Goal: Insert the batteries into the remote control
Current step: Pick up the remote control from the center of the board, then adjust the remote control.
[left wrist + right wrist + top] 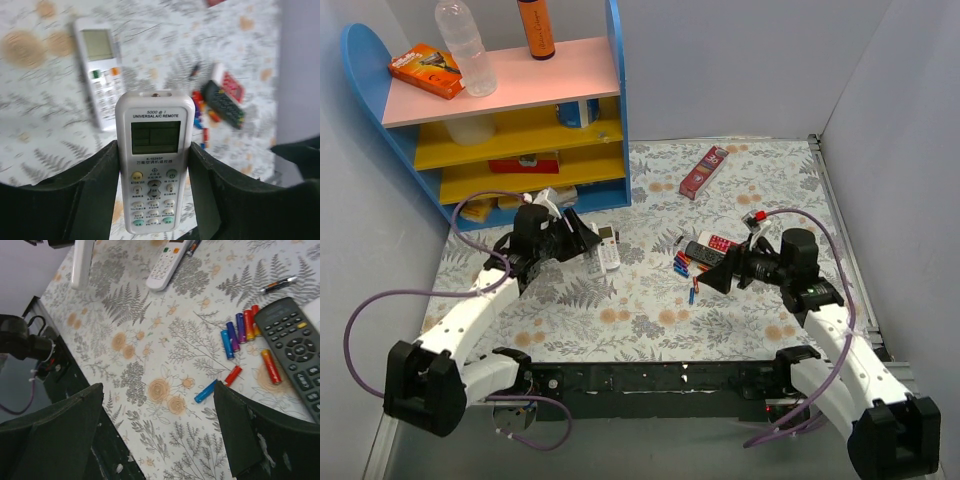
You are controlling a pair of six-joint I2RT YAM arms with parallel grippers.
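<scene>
My left gripper point(154, 146) is shut on the white remote control point(154, 165). It holds the remote by its long sides, face and small screen toward the camera, above the table. In the top view the left gripper point(578, 240) and held remote point(592, 264) are left of centre. Several red, orange, blue and purple batteries point(240, 332) lie loose on the flowered cloth beside a black remote point(297, 347). They show in the top view point(681, 266) too. My right gripper point(157, 390) is open and empty, well above the cloth, in the top view just right of a blue battery point(206, 391) and a red one point(232, 375).
A second white remote point(97, 75) lies flat on the cloth near the held one point(610, 248). A red-and-white remote point(720, 242) sits behind the black one. A pen point(278, 284), a red box point(704, 171) and a coloured shelf point(510, 100) stand farther back.
</scene>
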